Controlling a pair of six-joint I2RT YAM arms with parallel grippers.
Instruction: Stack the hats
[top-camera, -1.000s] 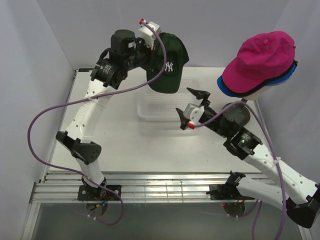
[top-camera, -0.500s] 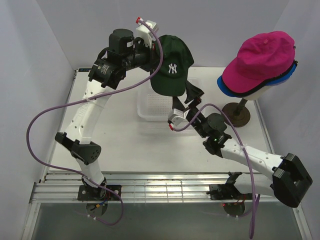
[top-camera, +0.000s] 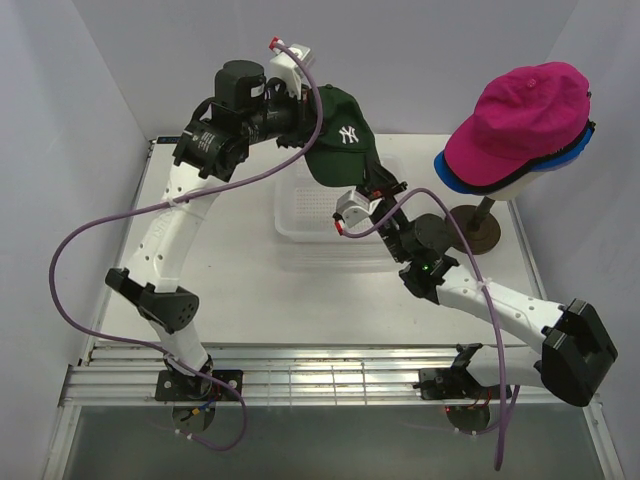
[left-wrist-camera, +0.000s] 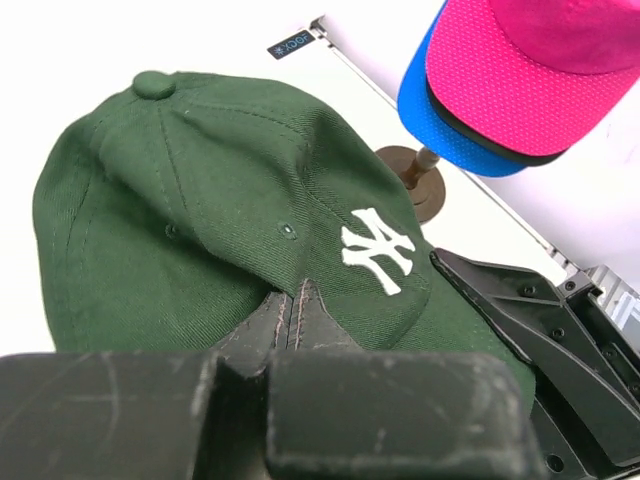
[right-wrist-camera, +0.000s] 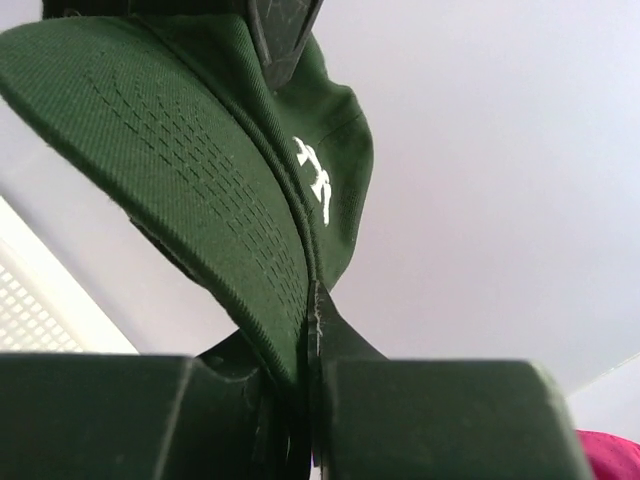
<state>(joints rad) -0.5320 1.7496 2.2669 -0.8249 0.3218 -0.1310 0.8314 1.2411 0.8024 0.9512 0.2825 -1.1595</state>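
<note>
The dark green hat (top-camera: 338, 145) with a white NY hangs in the air above the basket. My left gripper (left-wrist-camera: 290, 318) is shut on the side of its crown. My right gripper (right-wrist-camera: 312, 345) is shut on the edge of its brim (right-wrist-camera: 170, 150), coming up from below right, and shows as (top-camera: 372, 186) in the top view. Three more hats are stacked on the mannequin head at the right: the magenta hat (top-camera: 522, 115) on top, then a black hat (top-camera: 585, 133) showing only as a thin edge, then a blue hat (top-camera: 448, 168). Any hat under these is hidden.
A white mesh basket (top-camera: 287, 225) stands on the table under the green hat. The mannequin head's brown stand (top-camera: 480, 226) is at the right, beside my right forearm. White walls close in the left, back and right.
My right arm has moved up from just below the green hat's brim and shut on it. The left arm has moved the hat only a little.
</note>
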